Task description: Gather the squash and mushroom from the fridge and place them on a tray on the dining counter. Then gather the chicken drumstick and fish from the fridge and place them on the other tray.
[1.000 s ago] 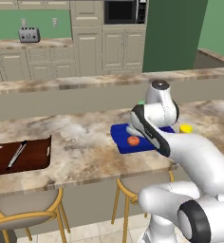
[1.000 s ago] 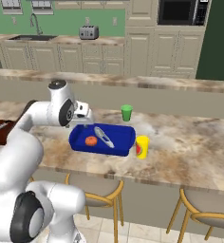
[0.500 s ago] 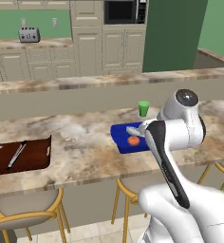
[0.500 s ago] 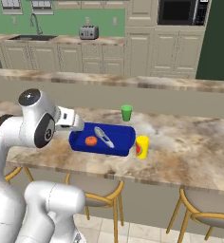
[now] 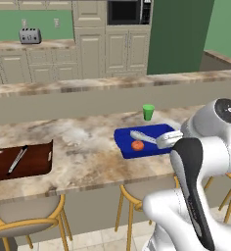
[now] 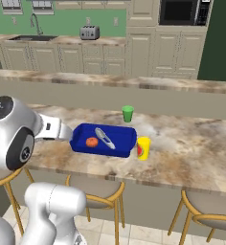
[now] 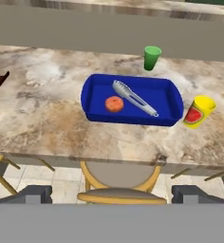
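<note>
The blue tray (image 7: 133, 100) is sitting on the bench (image 7: 47, 118), well to the right of the dark brown tray (image 5: 20, 160) as seen from the left base view. Inside the blue tray a small orange round item (image 7: 114, 104), which cannot be identified for certain, is lying just beside a slim silvery-grey piece (image 7: 134, 98) whose long axis is running diagonally across the tray floor. A green cup (image 7: 152, 58) is standing just behind the blue tray, and a yellow cup (image 7: 198, 111) just beside its right end. In the brown tray a slim pale utensil (image 5: 17, 160) is lying lengthwise. The end effector (image 7: 112, 194) is being held empty with its fingers spread wide, off the bench's near edge above a stool (image 7: 117, 182), so the blue tray is lying ahead of it. The fridge is judged to be the next destination.
</note>
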